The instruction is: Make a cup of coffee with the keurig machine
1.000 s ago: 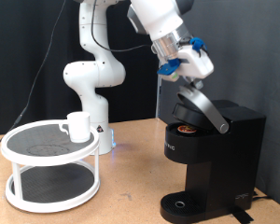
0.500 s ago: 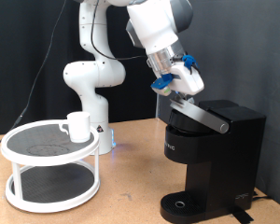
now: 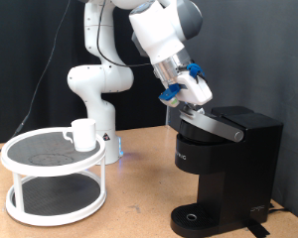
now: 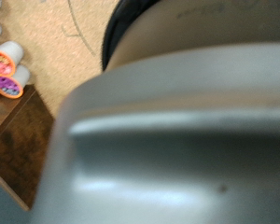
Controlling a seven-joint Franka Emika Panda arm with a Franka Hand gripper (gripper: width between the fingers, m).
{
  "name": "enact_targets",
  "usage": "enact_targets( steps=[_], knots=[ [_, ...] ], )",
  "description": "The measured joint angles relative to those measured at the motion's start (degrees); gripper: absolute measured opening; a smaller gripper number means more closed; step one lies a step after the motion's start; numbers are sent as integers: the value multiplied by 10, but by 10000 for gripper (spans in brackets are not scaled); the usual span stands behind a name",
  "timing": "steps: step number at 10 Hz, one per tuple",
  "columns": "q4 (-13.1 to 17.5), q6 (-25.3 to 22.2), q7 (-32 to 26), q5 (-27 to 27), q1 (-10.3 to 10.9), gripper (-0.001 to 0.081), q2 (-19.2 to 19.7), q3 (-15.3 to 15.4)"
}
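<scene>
The black keurig machine (image 3: 226,169) stands at the exterior view's right, its hinged lid (image 3: 221,124) tilted only slightly above the body. My gripper (image 3: 197,96), with blue parts, presses on the lid's raised end. The wrist view is filled by the grey lid surface (image 4: 168,140), and no fingers show there. The white cup (image 3: 82,134) stands on the top shelf of the round white rack (image 3: 55,174) at the exterior view's left, far from the gripper.
The robot's white base (image 3: 94,94) stands behind the rack. The machine's round drip tray (image 3: 194,216) sits at its foot with nothing on it. Several small pods (image 4: 5,70) lie on the table in the wrist view.
The gripper has moved down and to the exterior view's left, pushing the lid from partly open to nearly shut. The pod seen in the open chamber is now covered.
</scene>
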Motion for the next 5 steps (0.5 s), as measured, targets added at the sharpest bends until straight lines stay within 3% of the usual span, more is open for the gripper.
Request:
enact_targets(
  steps=[3,5],
  knots=[
    [-2,26,-24,51,0,0,-4,-1],
    [-2,28,-24,45,-1,0,-5,-2]
  ],
)
